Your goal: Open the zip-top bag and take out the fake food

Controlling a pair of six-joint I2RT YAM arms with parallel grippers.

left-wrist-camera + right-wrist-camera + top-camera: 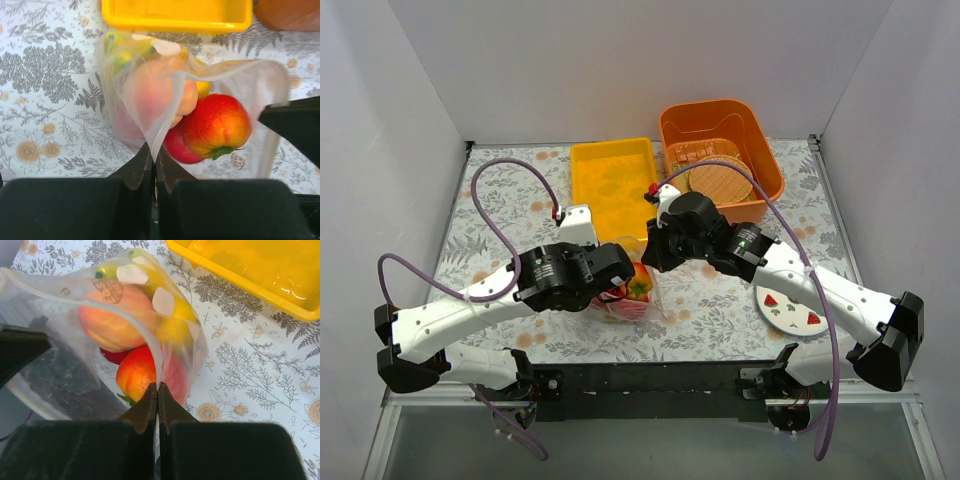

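Observation:
The clear zip-top bag [655,285] lies between my two grippers near the table's front, its mouth pulled open. My left gripper [154,150] is shut on one lip of the bag [165,115]. My right gripper [158,388] is shut on the opposite lip of the bag [150,340]. Inside is the fake food: a red-orange pepper with a green stem [217,125], a peach piece [155,92], a red piece [175,147] and yellow-green pieces [120,55]. The right wrist view shows the pepper [136,376] and peach [112,320] in the open mouth.
A yellow tray [613,183] sits just beyond the bag. An orange bin [720,140] holding a tan woven disc [718,183] stands at the back right. A white plate with red marks [790,310] lies at the front right.

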